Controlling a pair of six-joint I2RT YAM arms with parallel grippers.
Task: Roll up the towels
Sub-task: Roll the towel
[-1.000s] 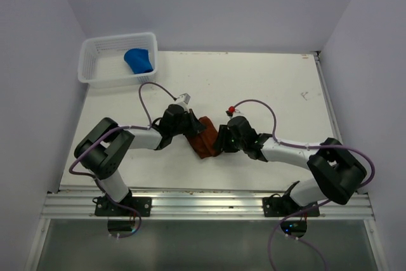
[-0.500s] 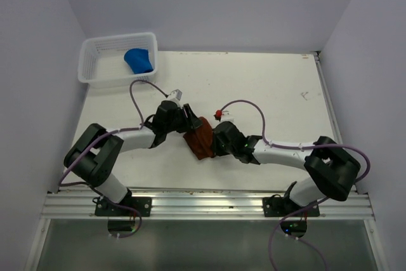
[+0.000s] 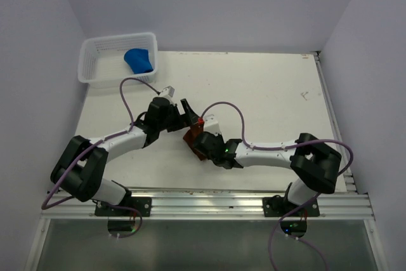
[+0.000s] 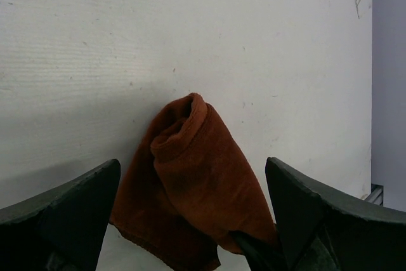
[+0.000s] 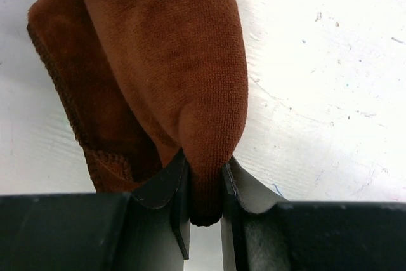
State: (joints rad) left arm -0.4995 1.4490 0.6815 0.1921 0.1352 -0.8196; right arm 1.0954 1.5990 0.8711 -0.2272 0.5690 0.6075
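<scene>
The rust-brown towel lies loosely rolled and bunched near the middle of the table. My right gripper is shut on one folded end of the brown towel, the cloth pinched between both pads. My left gripper stands wide open just behind the brown towel, its fingers either side and apart from the cloth. In the top view the left gripper and right gripper meet at the towel. The royal blue towel sits bunched in the basket.
A white mesh basket stands at the table's far left corner. Purple cables loop above both wrists. An aluminium rail runs along the near edge, and walls enclose the left, back and right sides.
My left gripper opened, let go of the brown towel and drew back to the left. My right gripper closed on the towel and stayed about where it was.
</scene>
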